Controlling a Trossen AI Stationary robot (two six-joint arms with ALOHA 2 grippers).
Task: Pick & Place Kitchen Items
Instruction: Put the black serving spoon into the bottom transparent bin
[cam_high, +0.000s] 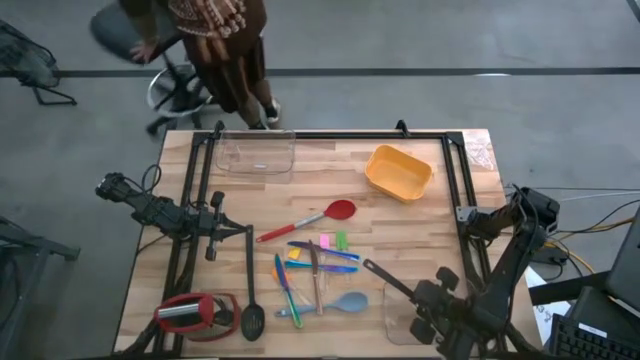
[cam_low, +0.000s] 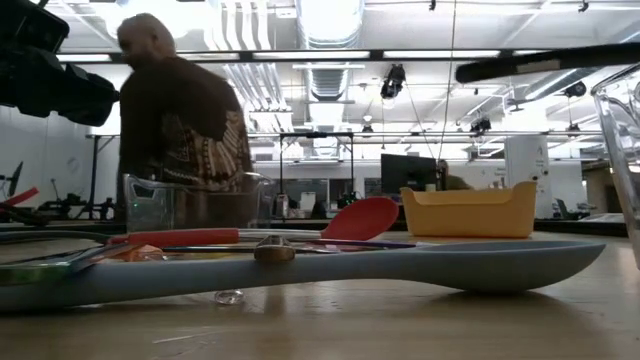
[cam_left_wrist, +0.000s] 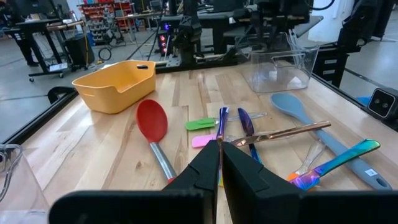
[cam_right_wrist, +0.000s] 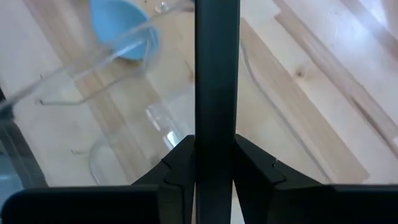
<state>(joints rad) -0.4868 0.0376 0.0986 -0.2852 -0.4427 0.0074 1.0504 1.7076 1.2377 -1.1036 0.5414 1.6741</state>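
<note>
Wooden tabletop seen from above: the right gripper holds a black spoon over a clear tub. Its wrist view shows fingers clamped on the handle; a tilted release could miss that tub. The left gripper, closed and empty, faces the red spatula.

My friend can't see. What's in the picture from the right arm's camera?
The right end effector is shut on a long black spoon handle, held above a clear tub on the wooden table. A grey-blue spoon shows through the tub.
</note>
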